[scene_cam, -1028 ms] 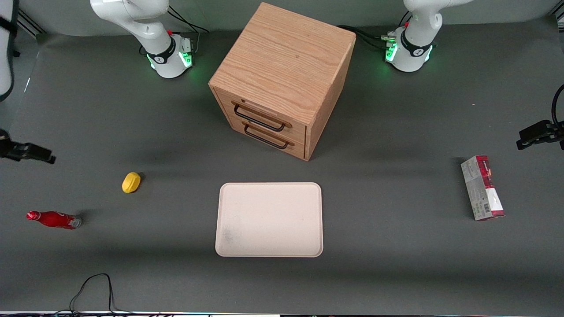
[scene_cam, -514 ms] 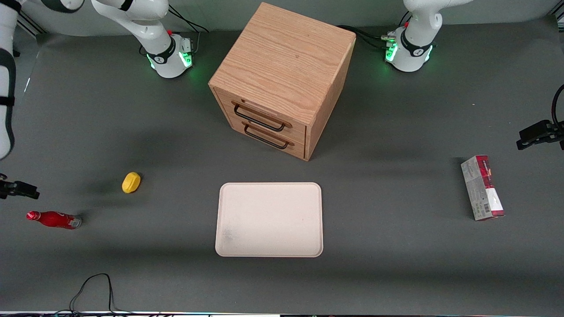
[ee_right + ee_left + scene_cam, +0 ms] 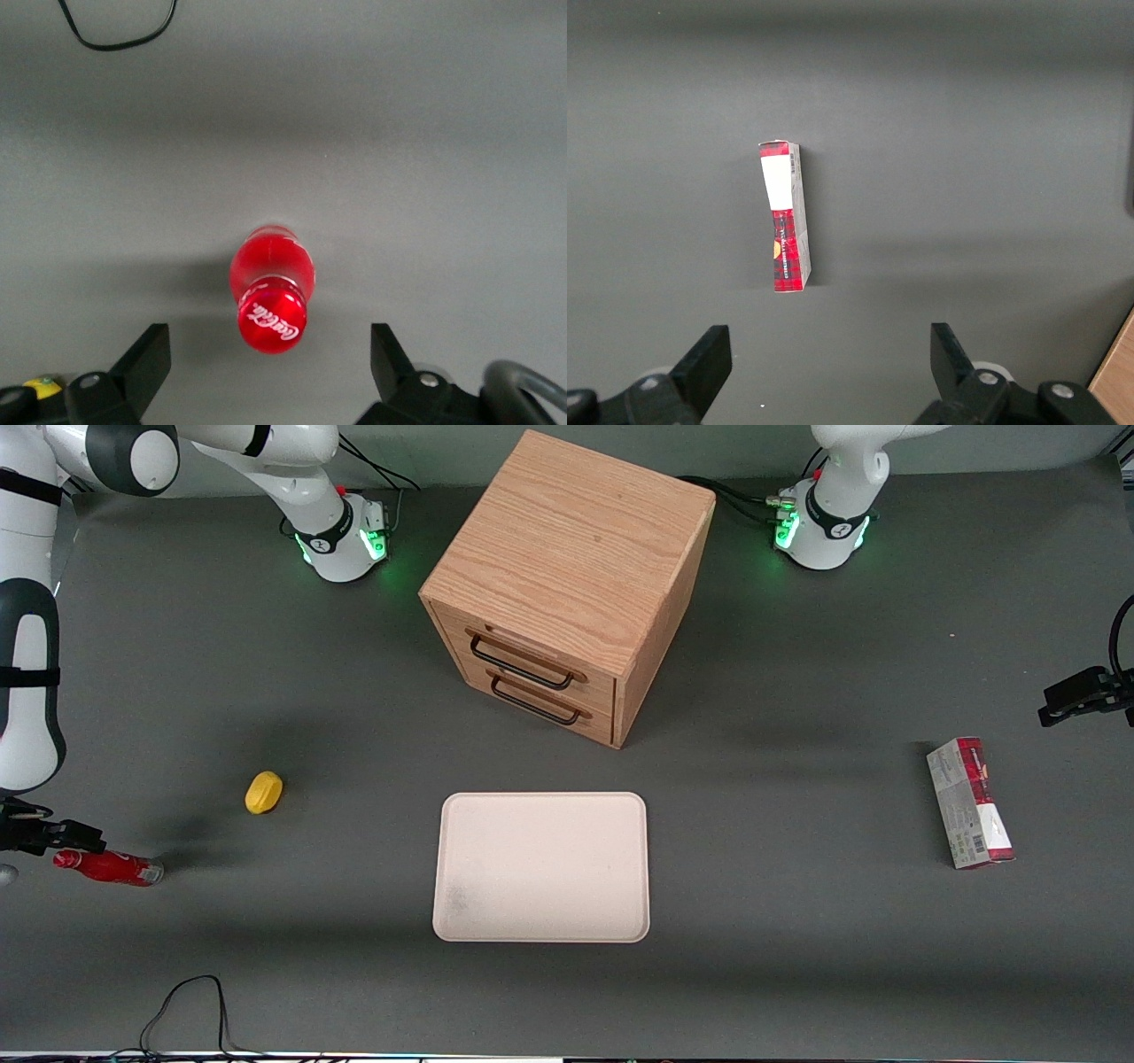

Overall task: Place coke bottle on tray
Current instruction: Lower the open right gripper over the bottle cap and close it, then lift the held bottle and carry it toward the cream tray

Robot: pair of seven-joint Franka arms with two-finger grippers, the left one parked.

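Just under hand [image 3: 270, 372], coke bottle [image 3: 272, 288] stood on worktop [image 3: 797, 974], cap toward hand, ungrasped. Hand fingers [image 3: 142, 363] spread wide, straddling cap. Tray [image 3: 541, 866] well away from hand, bare. Grasp, carry, placement all remained.

Front camera high above the table [image 3: 797, 974]; wrist cameras downward, close; coke bottle [image 3: 111, 866] shared.

I see my pincer [image 3: 270, 372] spread wide above the coke bottle [image 3: 271, 288]; bare bench [image 3: 425, 177] flanks it, the yellow lump [image 3: 263, 792] well apart.
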